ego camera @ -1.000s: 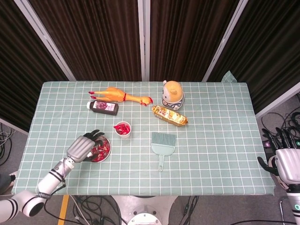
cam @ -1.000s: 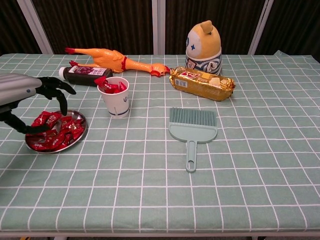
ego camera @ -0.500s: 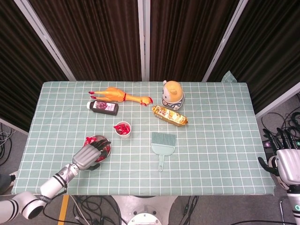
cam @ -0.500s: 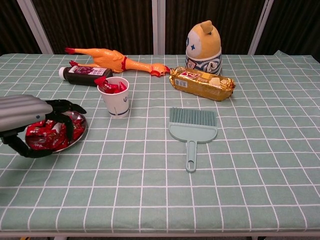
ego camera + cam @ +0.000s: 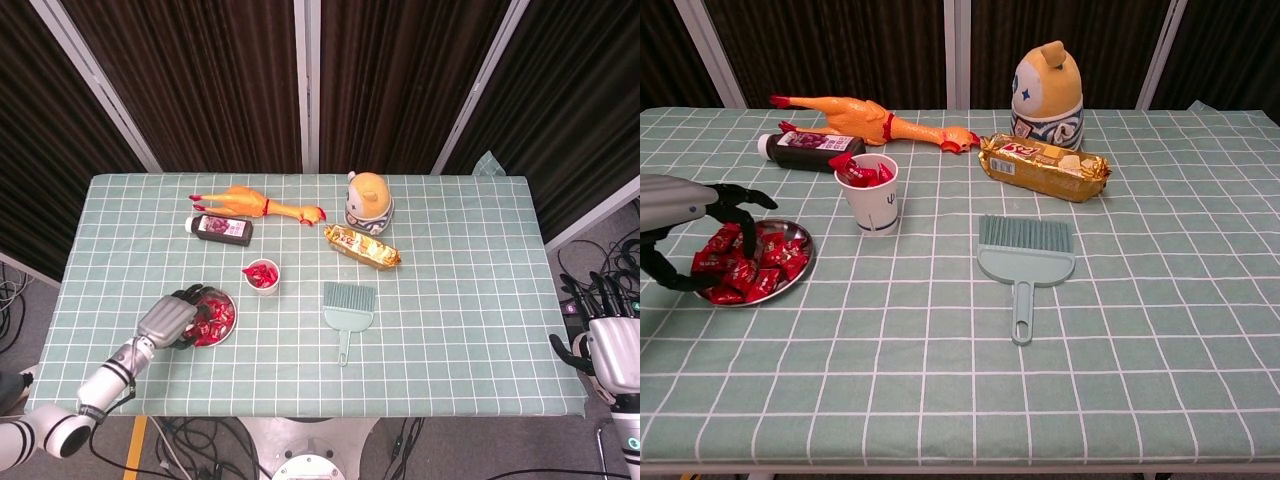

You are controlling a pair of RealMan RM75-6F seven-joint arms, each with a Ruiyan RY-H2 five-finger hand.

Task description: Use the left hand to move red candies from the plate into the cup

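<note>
Shifted since half a second ago: left hand drawn back toward the left rim of the round metal plate, fingers now curled down among the red wrapped candies. Whether one is pinched cannot be told. Advice: close on a single candy, lift clear, carry to the white paper cup, just right and beyond the plate, already holding candies. Right hand idle, fingers spread, far from the plate.
</note>
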